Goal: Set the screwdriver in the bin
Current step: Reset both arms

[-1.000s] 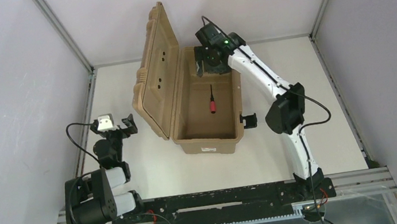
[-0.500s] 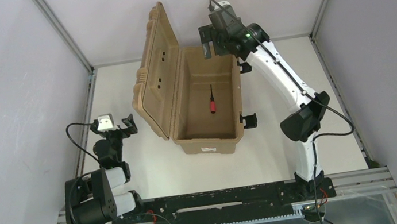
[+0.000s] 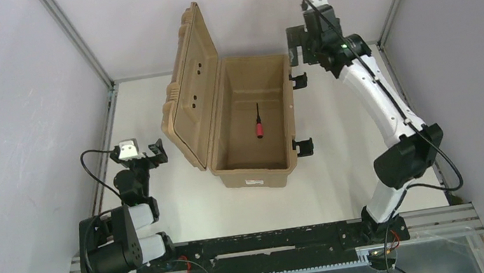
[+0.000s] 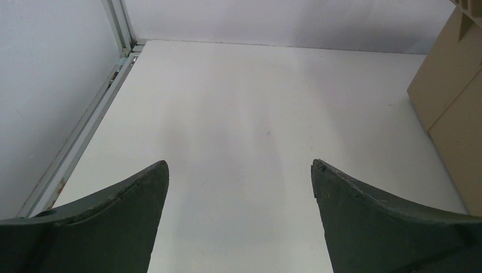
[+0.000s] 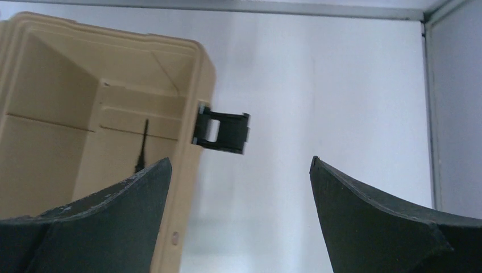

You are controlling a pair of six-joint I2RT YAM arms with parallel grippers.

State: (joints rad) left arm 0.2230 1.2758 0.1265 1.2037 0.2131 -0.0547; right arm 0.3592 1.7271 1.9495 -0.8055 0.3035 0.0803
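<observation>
The tan bin (image 3: 224, 174) stands open at mid-table with its ribbed lid (image 3: 196, 86) raised on the left. The red-handled screwdriver (image 3: 258, 123) lies on the bin's floor; only its black shaft (image 5: 142, 149) shows in the right wrist view. My right gripper (image 3: 299, 43) is open and empty, raised beyond the bin's far right corner, over the table beside the bin wall (image 5: 190, 170). My left gripper (image 3: 154, 152) is open and empty, low over the table to the left of the bin (image 4: 455, 114).
Black latches (image 3: 304, 146) stick out from the bin's right side; one latch (image 5: 221, 131) shows in the right wrist view. A metal frame rail (image 4: 85, 125) edges the table on the left. Grey walls enclose the table.
My right gripper has moved out of the bin's far end, up and to the right, past the bin's far right corner. The screwdriver and the left arm have not moved.
</observation>
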